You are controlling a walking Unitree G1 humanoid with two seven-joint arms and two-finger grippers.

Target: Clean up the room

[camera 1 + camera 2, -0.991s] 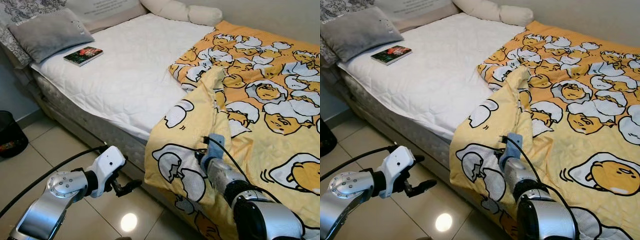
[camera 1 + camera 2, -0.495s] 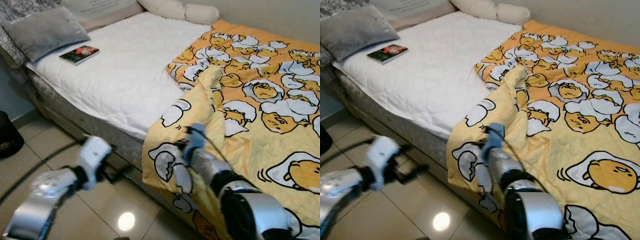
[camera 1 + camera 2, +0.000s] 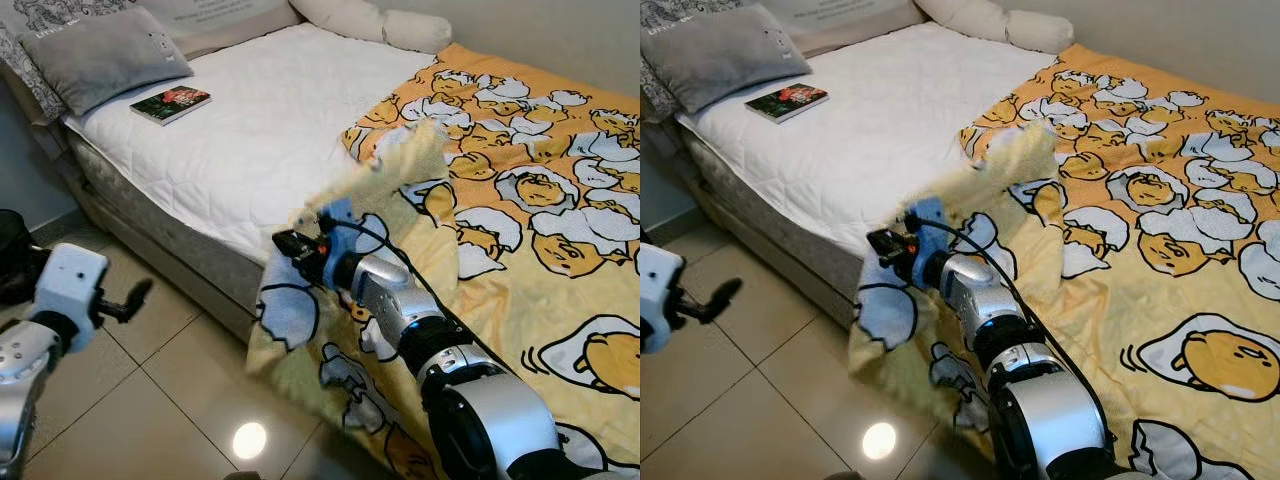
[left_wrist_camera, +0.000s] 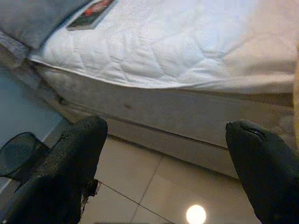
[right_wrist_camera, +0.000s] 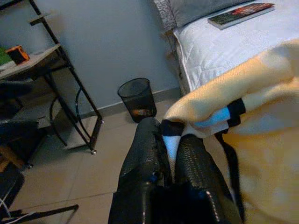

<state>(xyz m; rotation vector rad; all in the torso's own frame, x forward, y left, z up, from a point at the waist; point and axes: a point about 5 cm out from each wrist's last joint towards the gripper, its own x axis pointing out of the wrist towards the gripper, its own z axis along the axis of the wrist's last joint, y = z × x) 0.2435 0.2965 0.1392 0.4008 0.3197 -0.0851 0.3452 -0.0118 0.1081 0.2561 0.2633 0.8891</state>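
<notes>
Right gripper at frame centre, pinched on blanket edge — pull steadily toward pillow; left gripper spread, empty.

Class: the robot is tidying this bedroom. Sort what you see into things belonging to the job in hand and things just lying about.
In the job:
yellow egg-print blanket
right end effector, clamped on the blanket's edge
mattress

Lying about:
book
grey pillow
black wastebasket
left end effector, open over the floor
</notes>
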